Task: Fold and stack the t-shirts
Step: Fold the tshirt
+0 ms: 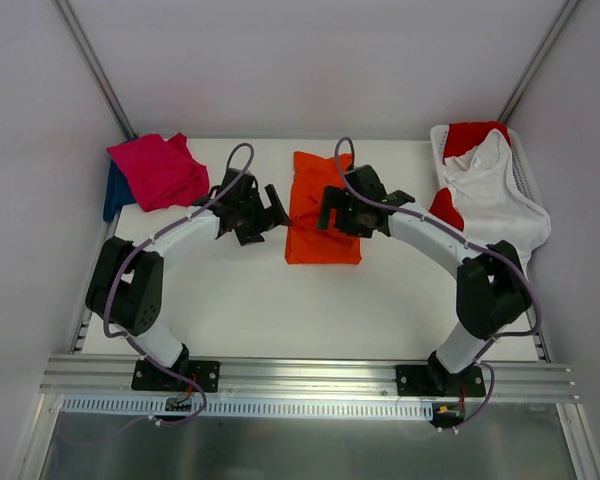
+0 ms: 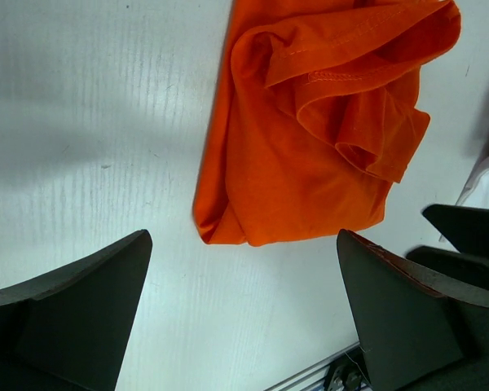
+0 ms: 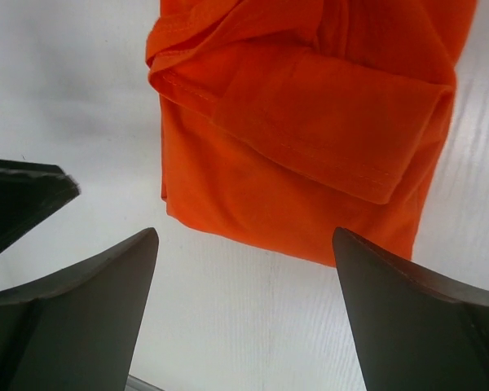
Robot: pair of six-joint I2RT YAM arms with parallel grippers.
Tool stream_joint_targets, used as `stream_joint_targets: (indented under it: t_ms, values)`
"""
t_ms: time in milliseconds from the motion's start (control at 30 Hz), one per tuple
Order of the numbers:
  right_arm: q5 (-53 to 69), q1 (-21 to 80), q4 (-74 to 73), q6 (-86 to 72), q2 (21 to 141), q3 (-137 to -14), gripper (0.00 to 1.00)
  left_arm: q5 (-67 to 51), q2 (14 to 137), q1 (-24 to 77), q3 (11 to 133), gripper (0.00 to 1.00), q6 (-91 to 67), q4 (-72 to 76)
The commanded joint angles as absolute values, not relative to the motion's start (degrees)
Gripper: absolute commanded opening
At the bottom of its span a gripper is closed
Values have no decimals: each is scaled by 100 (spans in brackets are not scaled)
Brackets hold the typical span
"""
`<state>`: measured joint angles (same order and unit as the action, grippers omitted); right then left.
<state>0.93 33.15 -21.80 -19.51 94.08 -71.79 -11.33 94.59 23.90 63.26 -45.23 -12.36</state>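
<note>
The bright orange t-shirt lies folded into a narrow rectangle at mid-table. It also shows in the left wrist view, with loose folds at one end, and in the right wrist view. My left gripper is open and empty just left of it, above the table. My right gripper is open and empty over the shirt's right side. A magenta-pink t-shirt lies on a dark blue one at the back left. White and red t-shirts spill from the basket.
The white plastic basket stands at the back right corner. A metal rail runs along the near table edge by the arm bases. The other gripper's finger shows at the edge of each wrist view.
</note>
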Motion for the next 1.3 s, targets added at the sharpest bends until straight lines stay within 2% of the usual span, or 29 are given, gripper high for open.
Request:
stream_joint_targets:
  t_ms: [0,300,400,567,833,1267]
  values:
    - [492,3349,-1908,-2021,9790,-7488,92,-862,8939,2382,6083,98,-4447,-1116]
    - [580,3366,-1784,-2039,10282,-7585,86,-694,8587,2373,5669,98,-4395,-1116]
    - [659,3366,-1732,-2021,10423,-7638,79,-686,8491,2373,5546,98,-4351,-1107]
    - [642,3375,-1731,-1960,10687,-7725,62,-651,8210,2364,5256,98,-4298,-1116]
    - [650,3357,-1731,-1916,10890,-7743,57,-519,7980,2364,5019,98,-4245,-1108]
    - [475,3191,-1898,-1732,11021,-8076,57,-563,8165,2364,4992,98,-4280,-1108]
